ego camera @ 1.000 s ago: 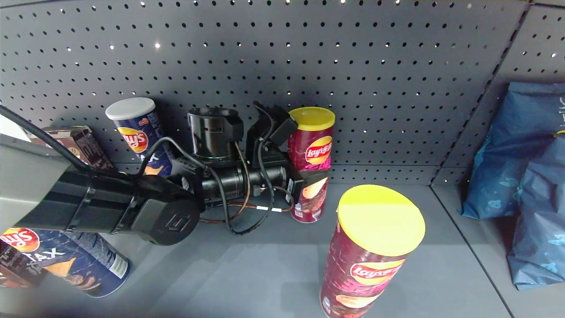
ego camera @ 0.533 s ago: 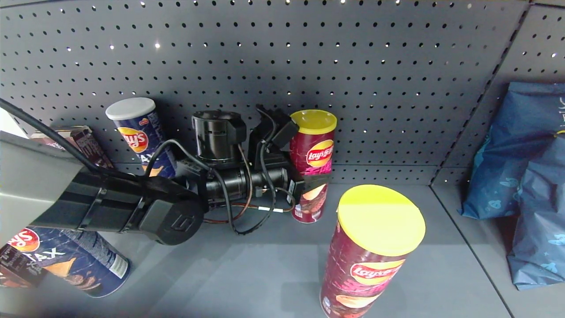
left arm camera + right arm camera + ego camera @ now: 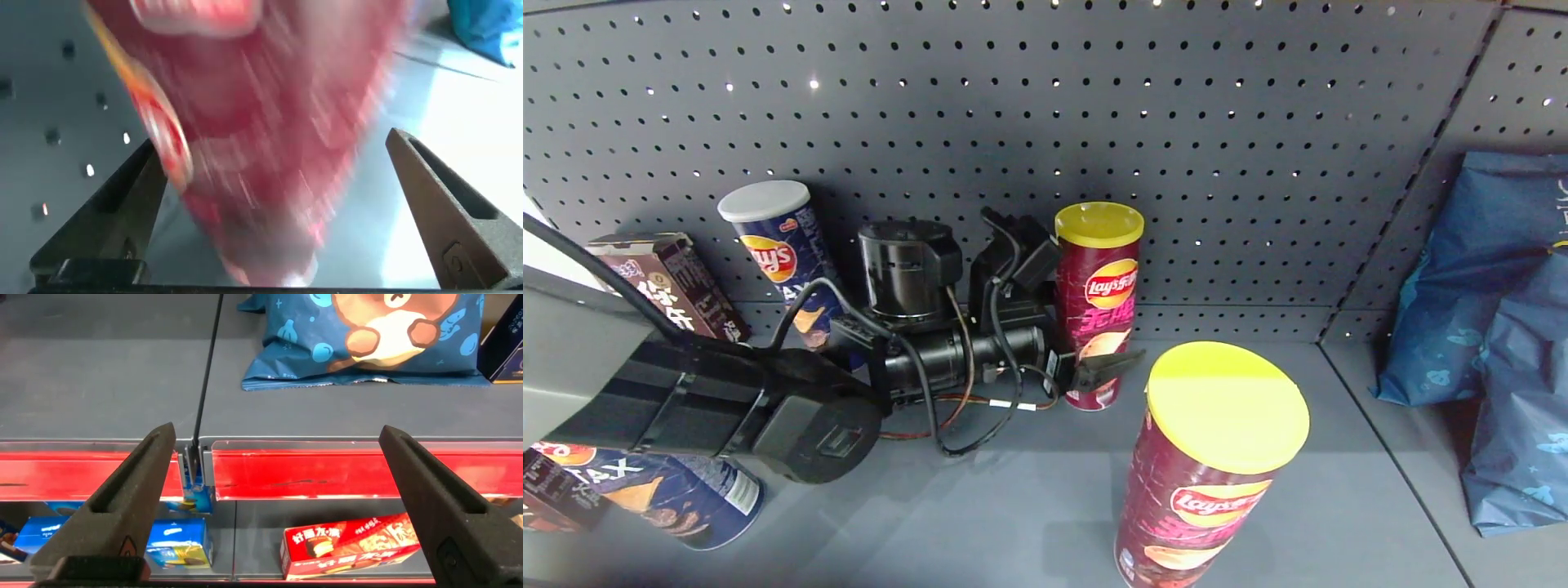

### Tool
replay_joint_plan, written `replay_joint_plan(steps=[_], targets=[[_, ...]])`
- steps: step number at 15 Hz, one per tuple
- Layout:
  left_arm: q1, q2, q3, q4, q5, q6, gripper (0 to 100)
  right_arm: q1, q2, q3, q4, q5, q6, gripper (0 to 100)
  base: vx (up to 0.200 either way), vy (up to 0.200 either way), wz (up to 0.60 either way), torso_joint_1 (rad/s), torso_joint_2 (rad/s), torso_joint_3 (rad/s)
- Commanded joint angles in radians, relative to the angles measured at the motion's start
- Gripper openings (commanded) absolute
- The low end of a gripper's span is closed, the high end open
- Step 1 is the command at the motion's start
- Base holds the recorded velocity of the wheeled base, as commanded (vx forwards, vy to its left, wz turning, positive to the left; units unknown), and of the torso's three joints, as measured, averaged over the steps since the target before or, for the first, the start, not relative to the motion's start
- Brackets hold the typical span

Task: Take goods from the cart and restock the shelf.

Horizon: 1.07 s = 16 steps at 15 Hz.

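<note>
So: left gripper [image 3: 274, 147] is spread wide and clamps nothing. The maroon can [image 3: 1098, 302] stands upright between its fingers at the back of the shelf [image 3: 1013, 506], close to the pegboard [image 3: 1176, 122], roughly 12 o'clock in the head view.

Can's long axis is vertical. Fingers run horizontal, pointing to 3 o'clock, low on the can near its base. Left arm lies in from 9 o'clock, so it's the nearer one by far. Right gripper [image 3: 278, 433] is also spread and empty, facing a red rail [image 3: 327, 469] elsewhere.

We read the placement as done. The exit should go straight back toward 9 o'clock along the finger axis; any swing toward 6 or 12 would likely push a finger into the can.

Front maroon can [image 3: 1217, 457] sits at 5 o'clock from the gripper, apart from it. Blue can [image 3: 776, 245] is at 9 o'clock beside the wrist, near that exit line.

Unknowns: the far finger is hidden behind the can. The near finger [image 3: 1111, 366] crosses its base and we cannot tell if it touches. Side gaps are hard to make out in the left wrist view.
</note>
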Motion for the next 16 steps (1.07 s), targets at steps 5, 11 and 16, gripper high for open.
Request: replay_joint_plan(steps=[5,11,16], targets=[[0.019,-0.151,0.164,-0.014,0.03,-0.001,100,0.0,0.0,0.0,0.0,0.0,0.0,100,0.0,0.0,0.0,0.0,0.0,0.0],[0.011,-0.181,0.2,-0.015,0.205,-0.003,100,0.0,0.002,0.0,0.0,0.0,0.0,100,0.0,0.0,0.0,0.0,0.0,0.0],[0.019,-0.169,0.197,-0.015,0.301,0.022,100,0.0,0.0,0.0,0.0,0.0,0.0,100,0.0,0.0,0.0,0.0,0.0,0.0]])
